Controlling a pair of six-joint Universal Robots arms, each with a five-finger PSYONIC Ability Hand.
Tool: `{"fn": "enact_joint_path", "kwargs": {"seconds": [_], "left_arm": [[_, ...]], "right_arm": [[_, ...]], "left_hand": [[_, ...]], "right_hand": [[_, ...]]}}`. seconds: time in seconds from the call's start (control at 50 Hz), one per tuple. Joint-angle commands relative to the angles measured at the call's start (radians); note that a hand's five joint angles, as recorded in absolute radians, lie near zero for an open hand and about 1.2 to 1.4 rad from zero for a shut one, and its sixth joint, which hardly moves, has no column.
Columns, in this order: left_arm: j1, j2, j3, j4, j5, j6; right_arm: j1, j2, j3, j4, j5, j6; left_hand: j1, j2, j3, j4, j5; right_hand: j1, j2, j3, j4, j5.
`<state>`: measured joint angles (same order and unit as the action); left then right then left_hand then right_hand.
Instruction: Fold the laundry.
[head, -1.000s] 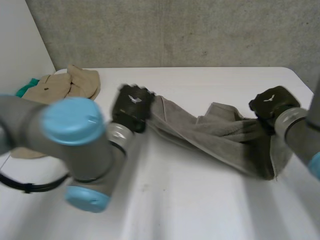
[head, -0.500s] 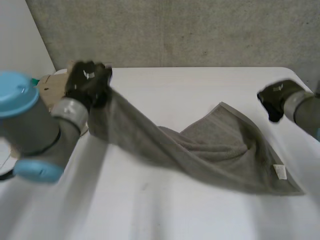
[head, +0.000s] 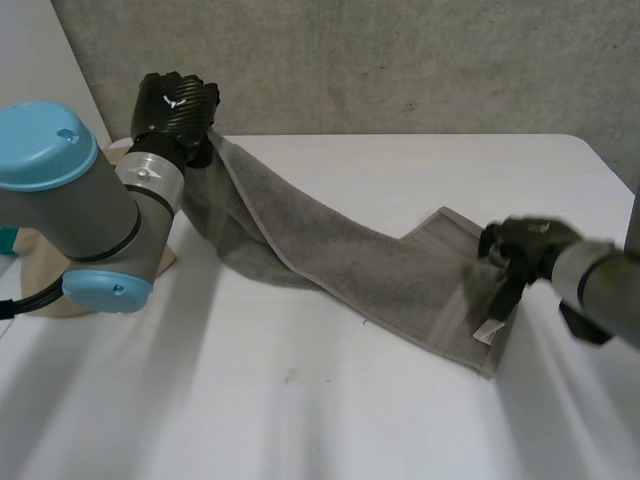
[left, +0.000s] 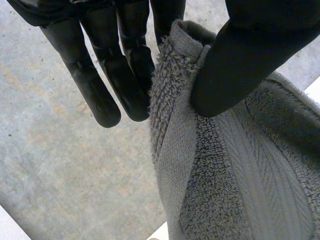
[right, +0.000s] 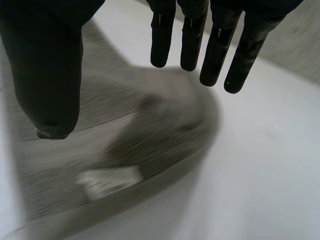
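Two hands at work: the left hand (head: 175, 105) pinches one end of the grey towel (head: 340, 255) between thumb and fingers, raised off the white table (head: 300, 420). The right hand (head: 520, 245) hangs over the other end with its fingers straight and apart. A white label (right: 107, 181) lies beneath its thumb, writing unreadable.

No text legible, even towel (head: 350, 262) tag (head: 489, 331)

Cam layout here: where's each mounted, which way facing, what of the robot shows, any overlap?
Head view: behind and between the arms, looking down at the white table; both arms, left hand, right hand show.
Left wrist view: on that wrist, along the palm; fingers and thumb pinch the grey towel.
Right wrist view: likewise; open fingers above the towel's white label.
Shared: towel in all three.
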<state>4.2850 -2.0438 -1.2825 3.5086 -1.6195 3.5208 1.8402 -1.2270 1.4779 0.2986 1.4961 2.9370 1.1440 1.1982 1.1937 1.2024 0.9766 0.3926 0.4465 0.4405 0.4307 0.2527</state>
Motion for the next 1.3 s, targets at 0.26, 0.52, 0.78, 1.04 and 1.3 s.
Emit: {"fn": "enact_joint_path", "kwargs": {"seconds": [0.26,0.52,0.78,1.04,1.3], "left_arm": [[-0.008,0.036,-0.037,-0.006,0.003,-0.016],[-0.001,0.036,-0.038,-0.006,0.003,-0.016],[-0.001,0.048,-0.049,-0.01,0.001,-0.036],[0.028,0.189,-0.144,-0.21,0.009,-0.034],[0.104,0.313,-0.422,-0.599,0.09,0.23]], "right_arm": [[0.18,0.046,0.394,-0.512,0.11,-0.157],[0.175,0.09,0.361,-0.564,0.156,-0.237],[0.172,0.144,0.309,-0.559,0.125,-0.24],[0.004,-0.066,0.094,0.019,0.03,-0.479],[-0.164,-0.106,0.03,0.335,0.016,-0.734]], "left_hand": [[0.252,0.198,0.203,0.194,0.245],[0.252,0.198,0.203,0.194,0.245],[0.252,0.198,0.203,0.194,0.245],[0.252,0.198,0.203,0.194,0.245],[0.252,0.198,0.203,0.194,0.245]], "right_hand": [[0.168,0.114,0.12,0.13,0.133],[0.382,0.328,0.334,0.344,0.348],[0.965,0.912,0.918,0.927,0.931],[1.004,0.95,0.956,0.966,0.969],[1.004,0.95,0.956,0.966,0.969]]}}
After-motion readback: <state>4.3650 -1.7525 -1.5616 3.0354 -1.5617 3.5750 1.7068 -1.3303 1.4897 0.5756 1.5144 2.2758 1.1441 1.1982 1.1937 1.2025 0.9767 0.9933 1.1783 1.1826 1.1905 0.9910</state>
